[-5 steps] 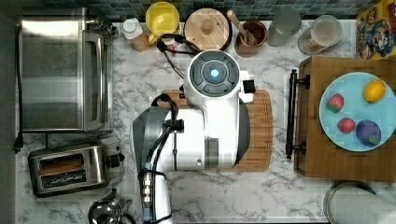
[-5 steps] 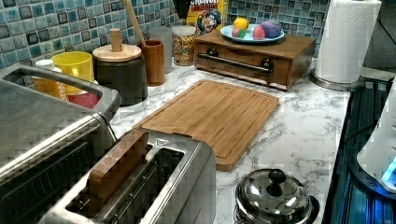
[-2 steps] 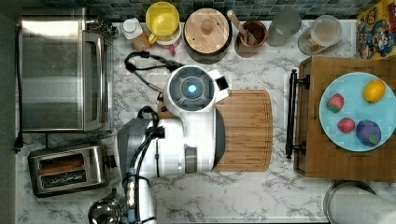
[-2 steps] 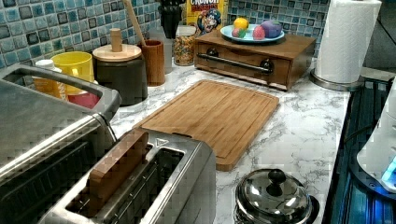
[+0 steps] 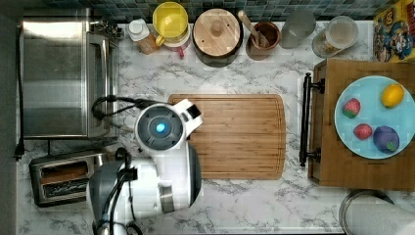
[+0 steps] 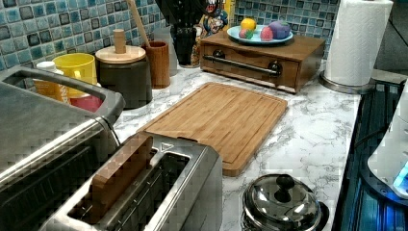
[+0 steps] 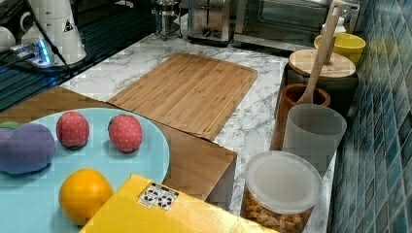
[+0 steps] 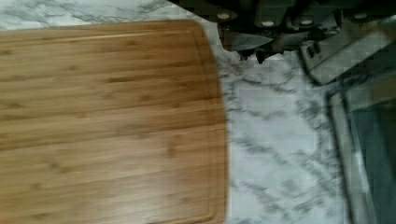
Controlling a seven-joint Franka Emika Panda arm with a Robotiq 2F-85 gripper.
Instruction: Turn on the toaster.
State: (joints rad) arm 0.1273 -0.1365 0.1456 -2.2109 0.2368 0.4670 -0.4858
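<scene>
One second is enough to see the arm (image 5: 160,128) travel: in the top view its round, blue-lit head was over the cutting board's back edge, and it now sits off the board's left edge, lower and further toward the top view's left. That carries it away from the jars at the back and toward the toaster (image 5: 62,177), which stands on the marble counter (image 5: 254,205) at the top view's lower left, just below the big toaster oven (image 5: 54,73). The left view has the toaster (image 6: 159,192) in the foreground with a brown slice standing in one slot, beside a small lidded steel pot (image 6: 281,204); the right view has it (image 7: 209,18) far off at the end of the counter. The wrist view looks down on the board's rounded corner and bare marble, with the gripper (image 8: 251,51) at the frame's edge — whether it is released or clenched I cannot tell. The toaster itself has not moved and nothing touches it. I judge this to be the approach — the lever end, which in the top view lies under the arm's body, has yet to be reached and pressed down.
</scene>
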